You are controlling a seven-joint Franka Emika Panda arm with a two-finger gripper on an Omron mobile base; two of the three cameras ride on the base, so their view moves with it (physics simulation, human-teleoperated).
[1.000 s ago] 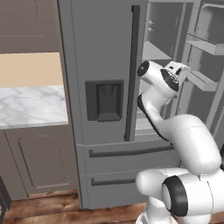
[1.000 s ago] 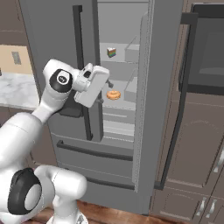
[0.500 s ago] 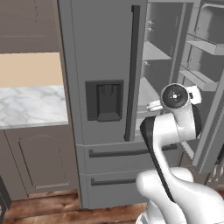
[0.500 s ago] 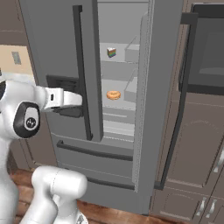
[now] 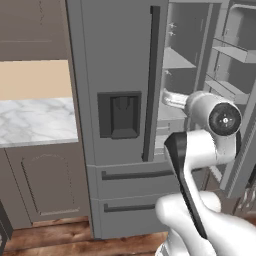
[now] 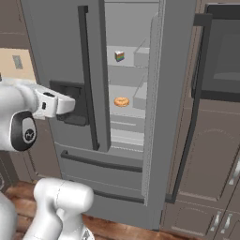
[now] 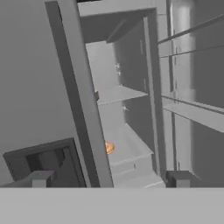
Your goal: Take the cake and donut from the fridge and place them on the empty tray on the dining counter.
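the fridge (image 6: pixel 65 51) stands tall and grey, its left door closed and its right door swung open, so the shelves inside are seen. on the closed door there is a dark dispenser recess (image 5: pixel 119 115) and a long dark handle (image 5: pixel 150 82); two drawers sit at the bottom. to the left of the fridge is a wall counter (image 5: pixel 35 120) with a marble top and grey cabinets under it.

the white arm (image 5: pixel 200 150) is raised in front of the fridge, at about the height of the dispenser. the gripper (image 7: pixel 109 179) points toward the gap of the open side, and its two fingers (image 7: pixel 40 179) stand wide apart with nothing between them.

inside, the donut (image 6: pixel 121 101) lies on a middle shelf, orange-tan and flat. the cake (image 6: pixel 119 56) sits one shelf higher, near the left side of the opening. in the hand view it is perhaps the small dark spot behind the door edge, but this i cannot say surely.
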